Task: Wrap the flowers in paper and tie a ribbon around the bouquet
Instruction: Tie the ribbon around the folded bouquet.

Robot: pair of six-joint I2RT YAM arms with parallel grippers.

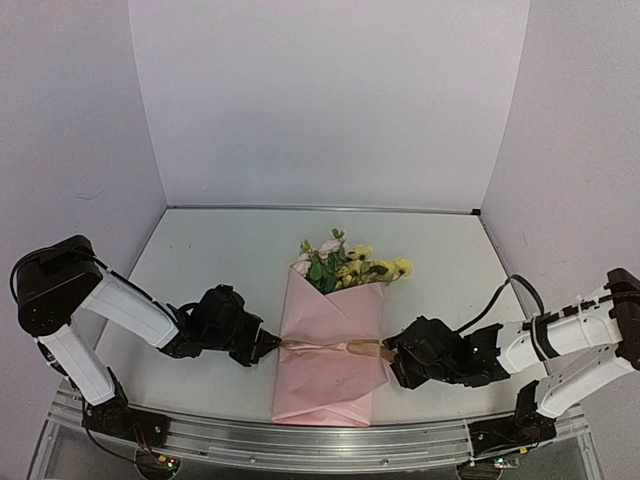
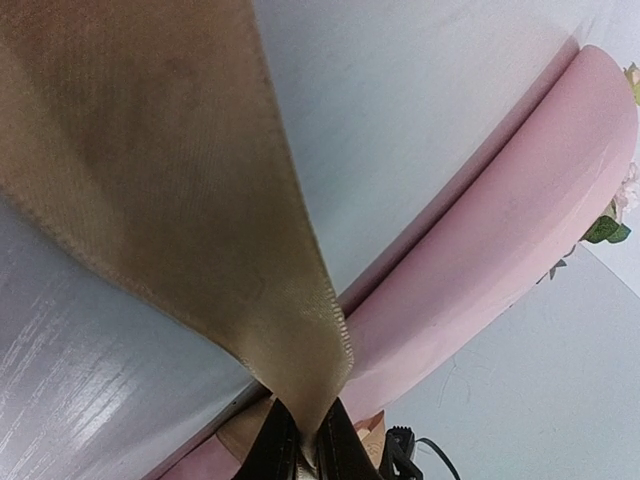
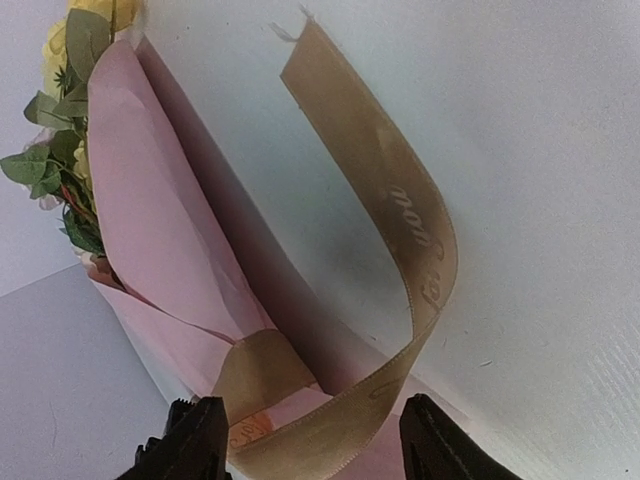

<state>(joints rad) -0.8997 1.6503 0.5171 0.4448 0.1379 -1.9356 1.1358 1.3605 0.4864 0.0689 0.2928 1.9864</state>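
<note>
We see a flat white desk (image 1: 200, 260) carrying everything. In its middle lies the bouquet (image 1: 335, 300), between the two arms. Its outside is a thin, soft pink paper sheet (image 1: 325, 385) folded into a cone, the open mouth pointing away from the arms. Out of that mouth comes a small bunch of pale yellow and pinkish-white flowers (image 1: 345, 265) with green leaves.

Across the cone's waist runs a narrow tan-beige satin ribbon (image 1: 362, 349), with one end going off to each side. The left fingers (image 2: 275, 452) sit just beside the cone's left edge and are pinched narrow on one ribbon end. The right fingers (image 3: 195, 445) are just beside the right edge. They stand wide, with the other end curling loosely between them, not gripped.

We judge the whole bundle to be light, so it would slide on the desk if we pulled unevenly. The paper will crease and spring open, and the blooms would crush easily. The satin is limp and slippery, so we would take it flat across its width, close to the cone.
</note>
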